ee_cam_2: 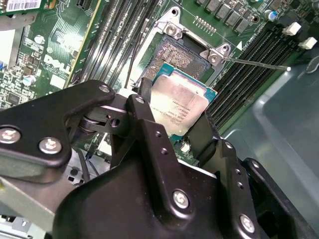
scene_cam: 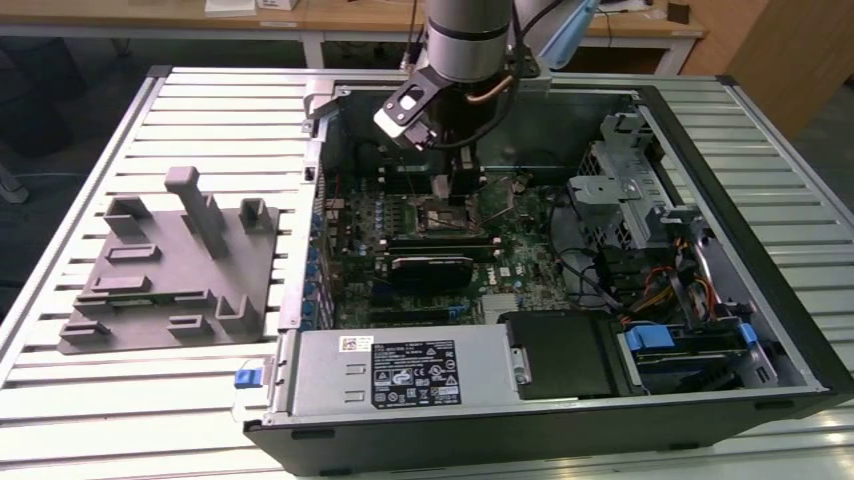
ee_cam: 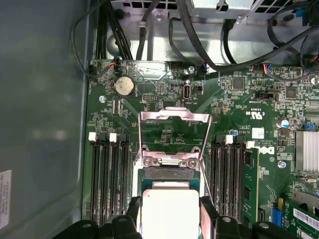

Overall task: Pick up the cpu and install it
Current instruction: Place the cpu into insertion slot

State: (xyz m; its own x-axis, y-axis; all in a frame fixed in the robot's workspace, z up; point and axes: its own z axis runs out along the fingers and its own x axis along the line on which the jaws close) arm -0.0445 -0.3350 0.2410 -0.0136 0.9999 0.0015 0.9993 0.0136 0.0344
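In both wrist views the pincer (ee_cam_2: pixel 178 122) (ee_cam: pixel 171 219) is clamped on the cpu (ee_cam_2: pixel 182 107) (ee_cam: pixel 169 206) by two opposite edges. Its black fingers (ee_cam_2: pixel 149 124) hide those edges, and the chip's near part is cut off in the first wrist view. The chip hangs just over the socket (ee_cam_2: pixel 177 52) and covers much of it, so I cannot tell whether they touch. Beyond the socket the hinged metal frame (ee_cam: pixel 174 117) stands open, and farther still black cables (ee_cam: pixel 117 30) run out of sight.
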